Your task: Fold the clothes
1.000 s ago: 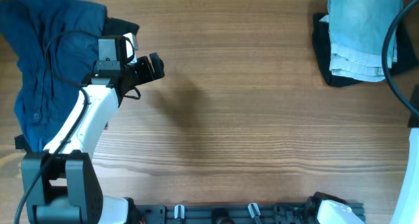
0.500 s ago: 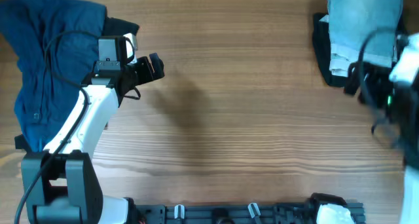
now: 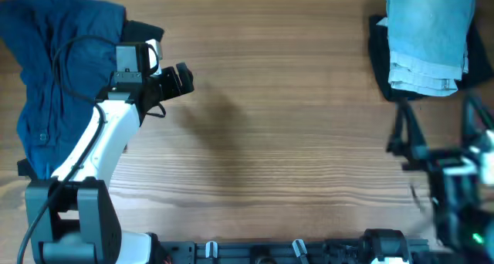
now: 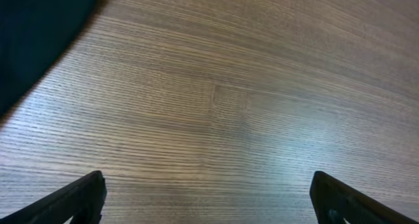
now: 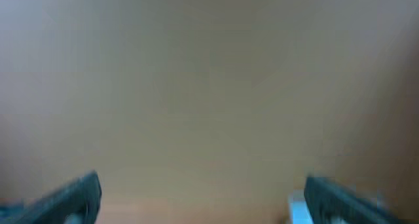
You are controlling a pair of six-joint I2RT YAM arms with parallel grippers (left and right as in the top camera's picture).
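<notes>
Pale blue denim shorts point(image 3: 428, 38) lie folded at the far right on a black garment point(image 3: 380, 63). A dark navy garment point(image 3: 54, 71) lies crumpled at the far left; its edge shows in the left wrist view point(image 4: 33, 34). My left gripper point(image 3: 179, 79) is open and empty over bare wood just right of the navy garment; its fingers show wide apart point(image 4: 209, 201). My right gripper point(image 3: 436, 133) is blurred at the near right, below the shorts, open and empty point(image 5: 203, 198).
The wooden table point(image 3: 278, 140) spans the view. A black rail with clips point(image 3: 293, 250) runs along the near edge. The left arm's white body point(image 3: 93, 156) crosses the near left. A cable point(image 3: 77, 48) loops over the navy garment.
My right arm has swung from the far right beside the shorts toward the near right edge, uncovering the folded shorts. The left arm has not moved.
</notes>
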